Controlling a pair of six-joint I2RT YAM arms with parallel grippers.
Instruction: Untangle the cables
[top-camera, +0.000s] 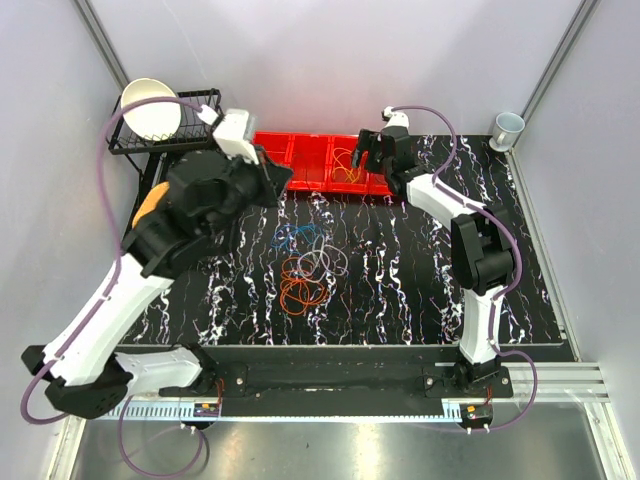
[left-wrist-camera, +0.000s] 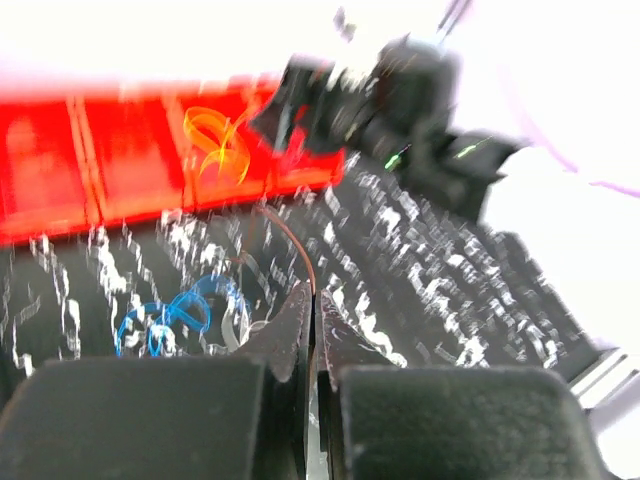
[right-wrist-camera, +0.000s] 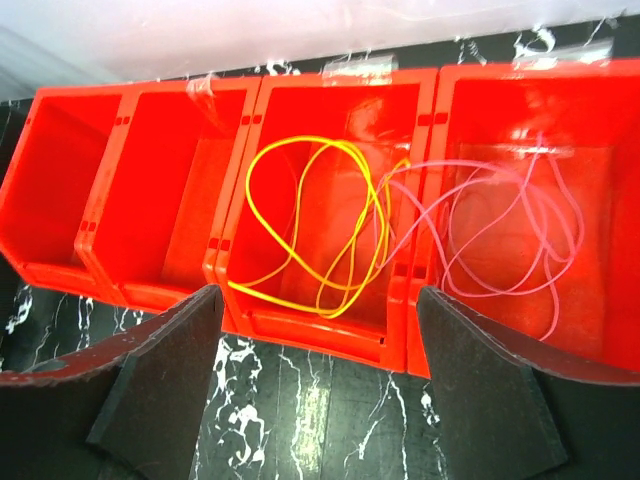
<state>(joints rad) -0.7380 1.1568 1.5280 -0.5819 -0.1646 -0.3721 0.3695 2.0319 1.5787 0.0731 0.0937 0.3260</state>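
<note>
Top external view shows the black, white-veined table mat (top-camera: 400, 280) with loose cables lying near its centre. A blue wire loop (top-camera: 293, 236) lies at the 12 o'clock end of the heap and a whitish-purple wire loop (top-camera: 325, 258) in the middle, overlapping the blue one. An orange wire coil (top-camera: 303, 292) lies at 6 o'clock, touching the whitish-purple one.

A row of red plastic bins (top-camera: 300, 160) stands at 12 o'clock from the heap, along the mat's far edge. The left gripper (top-camera: 280, 180) hangs at about 11 o'clock from the heap, just in front of the bins. On the left wrist camera its fingers (left-wrist-camera: 290, 330) are pressed together. A thin reddish strand (left-wrist-camera: 295, 245) arcs up from the tips, but the blur hides whether it is pinched.

The right gripper (top-camera: 362, 152) hovers over the bins at 1 o'clock, jaws spread wide and empty. Below it, on the right wrist view, a yellow wire loop (right-wrist-camera: 310, 220) lies in one bin (right-wrist-camera: 150, 180). A pink wire loop (right-wrist-camera: 510, 230) lies in the bin at its 3 o'clock side, with one strand crossing the shared wall.
</note>
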